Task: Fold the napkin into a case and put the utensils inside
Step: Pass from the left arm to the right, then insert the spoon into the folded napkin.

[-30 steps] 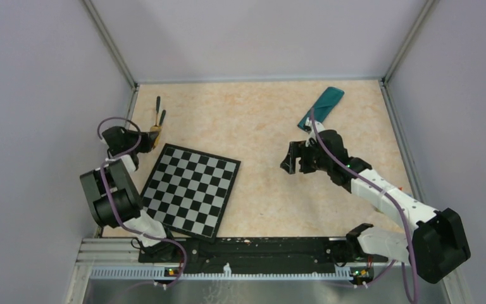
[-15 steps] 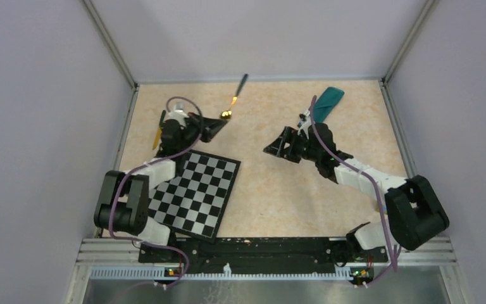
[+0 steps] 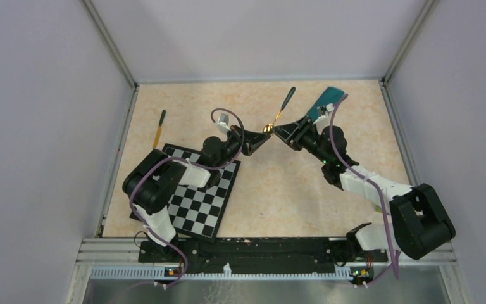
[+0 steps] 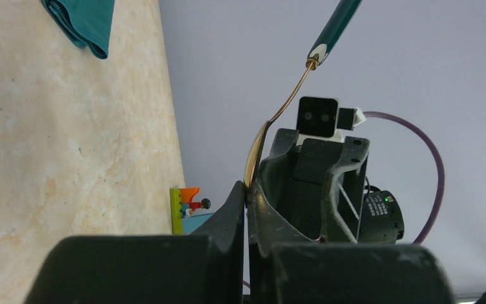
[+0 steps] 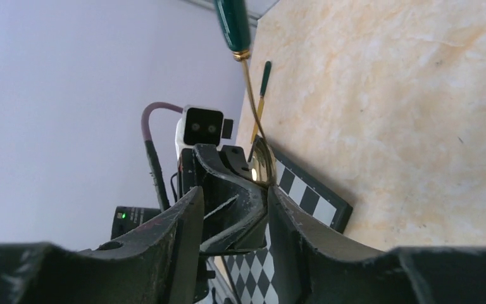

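Observation:
My left gripper point(image 3: 255, 140) is shut on the gold bowl of a spoon point(image 3: 278, 114) whose dark green handle points up and back. In the left wrist view the jaws point(image 4: 247, 190) pinch the spoon point(image 4: 277, 114). My right gripper point(image 3: 281, 133) is open and faces the left one tip to tip. In the right wrist view its open gripper point(image 5: 231, 212) stands either side of the left gripper's tips, beside the spoon bowl point(image 5: 261, 166). The teal-green napkin point(image 3: 328, 99), a narrow folded pouch, lies at the back right behind the right gripper and also shows in the left wrist view point(image 4: 85, 22). Another utensil point(image 3: 159, 126) lies at the far left.
The checkerboard point(image 3: 193, 196) lies at the front left, under the left arm. Toy blocks point(image 4: 183, 209) show by the right wall in the left wrist view. Cage walls close the table at the back and sides. The left-hand utensil shows in the right wrist view point(image 5: 262, 82).
My left gripper has carried the spoon from the back left to the table's middle. My right gripper has moved up and back to meet it, tips facing.

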